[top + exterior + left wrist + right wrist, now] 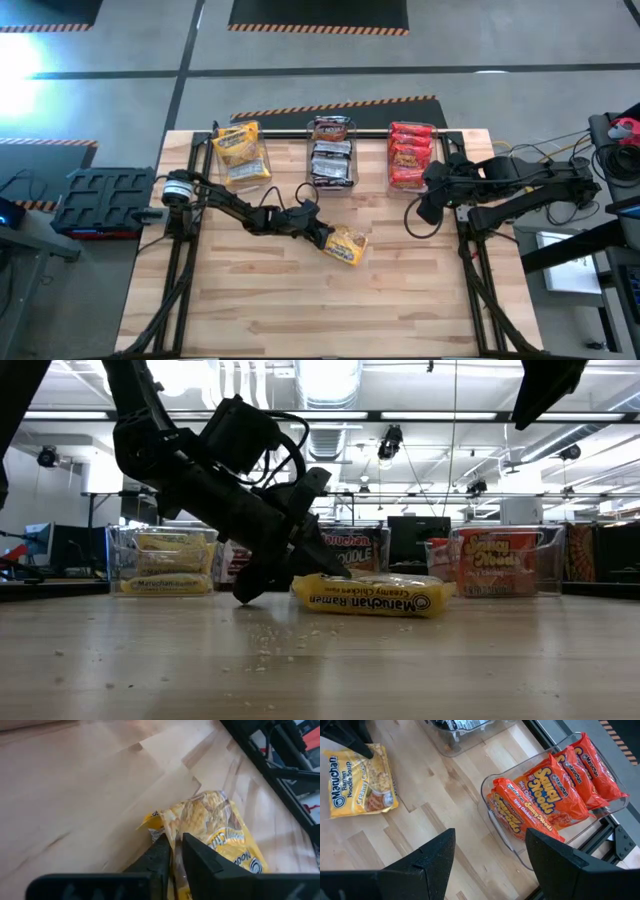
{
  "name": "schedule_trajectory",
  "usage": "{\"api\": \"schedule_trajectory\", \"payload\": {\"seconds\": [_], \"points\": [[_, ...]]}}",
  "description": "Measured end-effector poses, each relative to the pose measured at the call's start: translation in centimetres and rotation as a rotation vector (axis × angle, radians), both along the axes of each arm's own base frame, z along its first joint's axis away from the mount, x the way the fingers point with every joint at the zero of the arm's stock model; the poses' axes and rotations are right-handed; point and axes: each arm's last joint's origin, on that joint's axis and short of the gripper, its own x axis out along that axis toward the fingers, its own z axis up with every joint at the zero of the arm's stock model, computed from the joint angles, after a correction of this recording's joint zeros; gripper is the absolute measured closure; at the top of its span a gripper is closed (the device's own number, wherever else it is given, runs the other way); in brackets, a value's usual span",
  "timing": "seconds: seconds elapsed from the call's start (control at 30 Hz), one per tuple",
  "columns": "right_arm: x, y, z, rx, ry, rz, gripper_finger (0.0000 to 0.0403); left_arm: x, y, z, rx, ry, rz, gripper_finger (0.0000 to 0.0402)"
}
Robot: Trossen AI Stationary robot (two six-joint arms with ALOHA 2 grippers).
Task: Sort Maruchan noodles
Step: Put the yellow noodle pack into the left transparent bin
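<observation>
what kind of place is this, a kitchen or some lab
Likely a robotics lab or workshop, not a kitchen: hazard-striped floor tape, exposed ceiling ducts and computer monitors behind the wooden table.

Bare table [300, 300] — bins [332, 150] behind

**Four cameras, one shared packet**

The high view looks straight down on the whole pale wooden plank table [300, 300], taking in both arms and some grey floor beyond. The low view sits at table-top height, facing level across the boards into the room, close to the yellow crinkly plastic noodle packet [372, 594]. The left wrist view looks down from very near onto that same packet [220, 835]. The right wrist view faces the table from higher up, showing the packet [360, 780] farther off and the clear plastic bin of red packets [555, 790]. All four views share the yellow packet [346, 245].
</observation>
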Motion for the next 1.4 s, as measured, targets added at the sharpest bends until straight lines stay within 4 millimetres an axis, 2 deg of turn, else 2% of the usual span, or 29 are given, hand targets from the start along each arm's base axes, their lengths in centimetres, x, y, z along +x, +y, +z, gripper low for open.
{"api": "schedule_trajectory", "payload": {"seconds": [0.17, 0.77, 1.07, 1.2, 1.4], "points": [[0.0, 0.0, 0.0, -0.008, 0.007, 0.016, 0.0172, 0.2, 0.0, 0.3, 0.021, -0.031, -0.008, 0.0398], [0.2, 0.0, 0.1, -0.011, -0.017, 0.029, 0.0172, 0.4, 0.0, 0.9, 0.049, -0.088, -0.034, 0.0402], [1.2, 0.2, 0.6, 0.043, -0.143, -0.011, 0.0172, 0.8, -0.1, 1.8, 0.071, -0.185, -0.08, 0.0402], [1.6, 0.3, -0.2, 0.077, -0.11, -0.025, 0.0172, 0.9, -0.2, 2.2, 0.068, -0.223, -0.121, 0.0402], [2.6, 0.5, -3.4, 0.082, 0.004, -0.009, 0.0172, 0.9, -0.5, 2.1, 0.077, -0.218, -0.161, 0.0401]]}}
